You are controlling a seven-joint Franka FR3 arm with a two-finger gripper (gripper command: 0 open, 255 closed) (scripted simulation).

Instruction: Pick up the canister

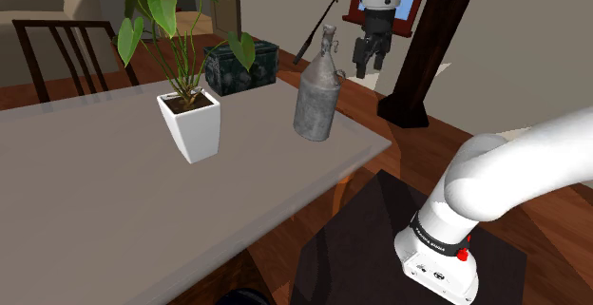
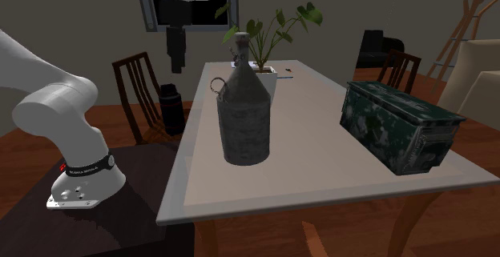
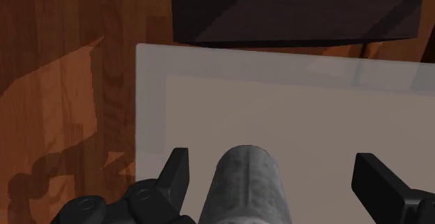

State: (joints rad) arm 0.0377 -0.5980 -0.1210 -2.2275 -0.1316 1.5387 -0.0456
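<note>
The canister (image 1: 318, 89) is a grey metal jug with a narrow neck and a small loop handle. It stands upright near the table's edge by the stand, and it is also large in the second exterior view (image 2: 244, 111). My black gripper (image 1: 369, 54) hangs open in the air, higher than the canister's top and off to the shoulder view's right of it, touching nothing. In the second exterior view the gripper (image 2: 175, 59) is up and left of the canister. From the wrist the canister (image 3: 244, 184) lies below, between the spread fingers (image 3: 178, 174), apart from them.
The pale table (image 1: 95, 189) also carries a white pot with a leafy plant (image 1: 193, 123) and a dark green metal box (image 1: 239, 66). Dark wooden chairs (image 2: 140, 79) stand around it. A dark cylinder (image 2: 171, 107) stands on the wooden floor near the black stand (image 1: 380, 246).
</note>
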